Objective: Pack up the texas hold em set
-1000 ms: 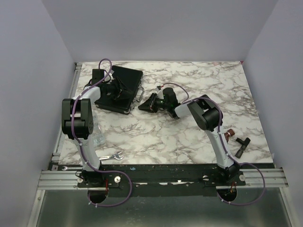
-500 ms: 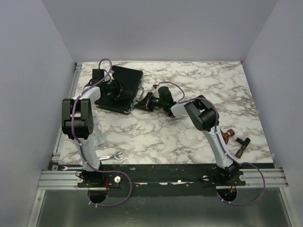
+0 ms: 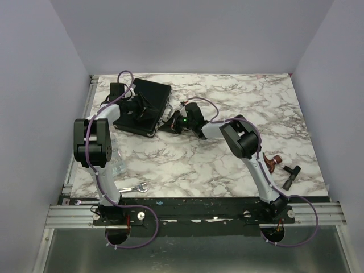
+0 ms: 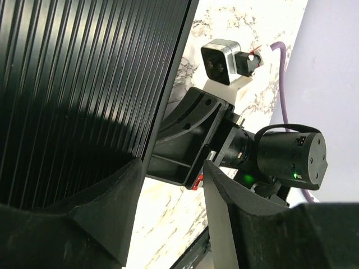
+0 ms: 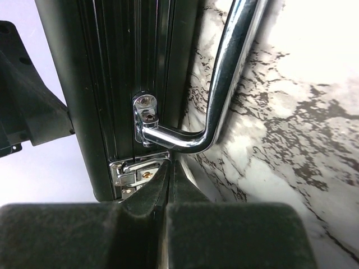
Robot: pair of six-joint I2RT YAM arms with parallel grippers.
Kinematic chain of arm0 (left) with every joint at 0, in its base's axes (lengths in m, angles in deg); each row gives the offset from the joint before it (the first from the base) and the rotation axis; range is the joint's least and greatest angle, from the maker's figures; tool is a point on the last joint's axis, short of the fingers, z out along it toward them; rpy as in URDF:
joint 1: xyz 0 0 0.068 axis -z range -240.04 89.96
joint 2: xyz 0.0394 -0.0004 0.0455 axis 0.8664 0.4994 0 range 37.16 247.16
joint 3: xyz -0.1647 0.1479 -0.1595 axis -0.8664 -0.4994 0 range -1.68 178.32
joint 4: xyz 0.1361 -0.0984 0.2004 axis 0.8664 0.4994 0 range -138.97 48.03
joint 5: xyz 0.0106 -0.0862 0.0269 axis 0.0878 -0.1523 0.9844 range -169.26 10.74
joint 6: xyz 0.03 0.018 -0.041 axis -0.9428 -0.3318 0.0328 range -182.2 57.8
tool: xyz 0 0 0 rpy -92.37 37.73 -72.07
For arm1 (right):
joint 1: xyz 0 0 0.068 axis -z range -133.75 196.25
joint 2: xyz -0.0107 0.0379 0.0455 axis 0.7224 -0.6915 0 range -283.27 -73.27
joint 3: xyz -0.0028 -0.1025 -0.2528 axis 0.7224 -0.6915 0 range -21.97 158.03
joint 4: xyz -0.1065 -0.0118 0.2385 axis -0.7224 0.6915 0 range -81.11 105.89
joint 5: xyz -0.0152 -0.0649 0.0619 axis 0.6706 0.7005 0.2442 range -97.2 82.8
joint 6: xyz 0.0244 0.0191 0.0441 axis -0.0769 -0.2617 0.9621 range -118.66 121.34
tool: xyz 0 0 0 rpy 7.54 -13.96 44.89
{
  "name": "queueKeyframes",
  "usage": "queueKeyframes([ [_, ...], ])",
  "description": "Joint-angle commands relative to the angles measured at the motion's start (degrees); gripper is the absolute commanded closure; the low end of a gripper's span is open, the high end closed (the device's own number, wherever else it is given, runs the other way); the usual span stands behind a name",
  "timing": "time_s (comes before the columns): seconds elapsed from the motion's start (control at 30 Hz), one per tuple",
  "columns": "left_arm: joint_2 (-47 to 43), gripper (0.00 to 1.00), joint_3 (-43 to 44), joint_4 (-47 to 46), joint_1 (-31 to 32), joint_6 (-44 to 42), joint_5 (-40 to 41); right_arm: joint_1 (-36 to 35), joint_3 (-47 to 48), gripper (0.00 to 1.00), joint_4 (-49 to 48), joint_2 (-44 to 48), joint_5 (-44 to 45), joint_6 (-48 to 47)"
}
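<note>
A marble-patterned table (image 3: pixel 239 96) is occupying the enclosure. Plain pale grey walls (image 3: pixel 187 34) are enclosing it at the back, left and right. An aluminium rail (image 3: pixel 68 215) is running along its near edge. Diffuse light is falling evenly.

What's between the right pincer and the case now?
Nothing. In the right wrist view the shut right pincer sits tip-first at the chrome latch on the case, beside the metal handle; no gap shows.

The case (image 3: pixel 153 94) is black with fine ribbing. Its handle (image 5: pixel 233 67) and latch (image 5: pixel 132 168) are shiny chrome. The table (image 3: pixel 239 96) is white marble with grey-brown veins. The wrench (image 3: pixel 136 188) is silver and the cable (image 4: pixel 283 73) is purple.
</note>
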Motion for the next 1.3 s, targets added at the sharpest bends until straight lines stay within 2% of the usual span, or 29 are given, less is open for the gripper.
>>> queueKeyframes([
  [0.0,-0.6,0.52,0.1,2.1,-0.1,-1.3,3.4,-4.1,-0.4,0.99,8.2,-4.7,6.0,-4.1],
  [0.27,-2.1,0.51,0.7,2.8,-0.1,-2.4,3.6,-4.0,-1.8,0.98,9.9,-1.6,6.3,-7.5],
  [0.53,-6.7,0.43,2.9,6.8,0.5,-7.3,7.4,-3.7,-5.9,0.8,18.0,10.5,10.1,-18.1],
  [0.6,-7.7,0.4,3.7,8.4,2.9,-9.4,9.3,-3.5,-8.1,0.77,19.9,14.4,11.6,-20.5],
  [0.83,-10.7,0.3,6.9,15.6,7.6,-18.2,23.1,-1.7,-19.2,0.69,22.7,27.2,14.8,-25.3],
  [0.93,-11.2,0.28,7.9,17.8,10.7,-21.9,31.6,-0.7,-23.8,0.66,23.6,32.3,15.4,-26.6],
  [1.1,-10.7,0.23,8.5,19.7,15.8,-27.5,47.7,0.5,-30.7,0.52,25.8,41.4,19.0,-30.1],
  [1.27,-7.2,0.2,11.1,22.6,18.7,-28.1,56.7,1.6,-35.6,0.43,26.7,48.3,21.3,-33.9],
])
